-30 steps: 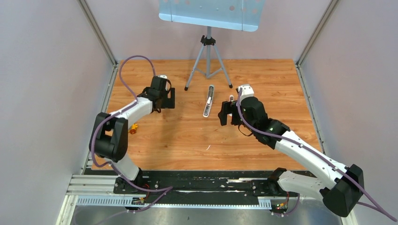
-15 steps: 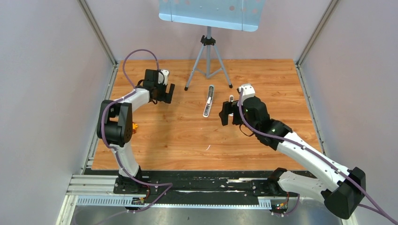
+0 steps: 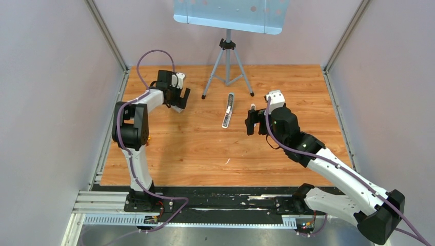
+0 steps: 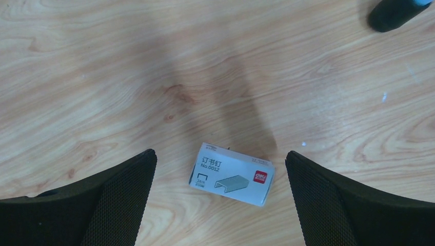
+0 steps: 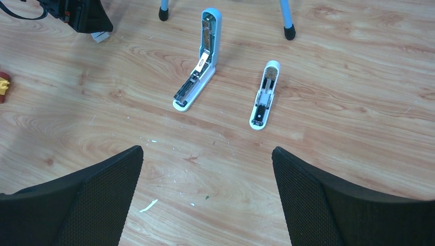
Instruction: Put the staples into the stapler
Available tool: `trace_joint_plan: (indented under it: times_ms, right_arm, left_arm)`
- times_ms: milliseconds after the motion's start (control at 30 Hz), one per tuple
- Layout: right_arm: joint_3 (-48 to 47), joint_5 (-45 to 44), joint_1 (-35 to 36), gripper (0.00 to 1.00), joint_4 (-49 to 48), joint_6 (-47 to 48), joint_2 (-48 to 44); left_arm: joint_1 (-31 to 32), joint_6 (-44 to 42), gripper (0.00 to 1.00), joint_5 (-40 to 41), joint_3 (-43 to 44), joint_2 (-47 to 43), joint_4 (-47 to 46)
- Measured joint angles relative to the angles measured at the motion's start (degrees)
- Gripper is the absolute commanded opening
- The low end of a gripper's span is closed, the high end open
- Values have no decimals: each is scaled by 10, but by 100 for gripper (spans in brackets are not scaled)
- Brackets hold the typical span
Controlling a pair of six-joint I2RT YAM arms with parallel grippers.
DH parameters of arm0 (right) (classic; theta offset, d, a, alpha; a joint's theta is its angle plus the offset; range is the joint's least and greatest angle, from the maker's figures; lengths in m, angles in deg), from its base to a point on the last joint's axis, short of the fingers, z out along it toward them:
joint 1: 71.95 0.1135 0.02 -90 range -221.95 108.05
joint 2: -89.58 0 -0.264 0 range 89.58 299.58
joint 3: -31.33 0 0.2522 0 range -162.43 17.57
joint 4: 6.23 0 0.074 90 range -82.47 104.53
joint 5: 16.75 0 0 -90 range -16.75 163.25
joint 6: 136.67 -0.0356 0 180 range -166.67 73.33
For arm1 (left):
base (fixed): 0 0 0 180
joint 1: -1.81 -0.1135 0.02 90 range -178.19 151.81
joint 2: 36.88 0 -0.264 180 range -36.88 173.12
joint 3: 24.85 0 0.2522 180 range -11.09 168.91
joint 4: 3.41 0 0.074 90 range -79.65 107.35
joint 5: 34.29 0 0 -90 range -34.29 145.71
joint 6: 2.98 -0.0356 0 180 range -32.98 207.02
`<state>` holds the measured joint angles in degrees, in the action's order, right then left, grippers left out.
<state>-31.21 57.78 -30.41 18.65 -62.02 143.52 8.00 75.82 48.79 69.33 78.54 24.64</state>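
Left wrist view: the left end effector [image 4: 219, 155] hangs released over the table [image 4: 154, 61], its two black fingers [image 4: 118, 200] spread wide on either side of a small white carton [image 4: 231, 174] with a red mark and a staple drawing on its lid. The straddle looks like a line-up for closing on the carton's short ends, presumably because the staples are to come out of it. The carton lies flat and shut, so its contents cannot be seen. No loose grey block of staples shows in any view; their position cannot be told. Right wrist view: the right end effector [image 5: 206, 149] is also released and empty, held above and on the near side of the stapler [image 5: 199, 66], apart from it. The stapler lies swung open on the table, both long halves spread out with the metal channel facing up. That pose suits loading, since the magazine is exposed. I cannot tell whether the channel already holds anything. Just to its right lies a second, shorter white-and-blue piece [image 5: 263, 95], also with its inside face up, not touching the stapler. Top external view: carton side at far left, stapler [image 3: 227, 110] at centre in front of the tripod [image 3: 227, 61], well apart. Judgement: loading has not begun; staples must be fetched first.
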Motion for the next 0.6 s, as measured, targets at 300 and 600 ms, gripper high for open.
trace_joint_plan:
  times_ms: [300, 600]
  right_arm:
    - [6, -18, 0, 100, 0, 8, -1]
    - [7, -30, 0, 100, 0, 13, -6]
  left_arm:
    - [-21, -12, 98, -45, 50, 39, 68]
    - [-22, -18, 94, -71, 92, 65, 117]
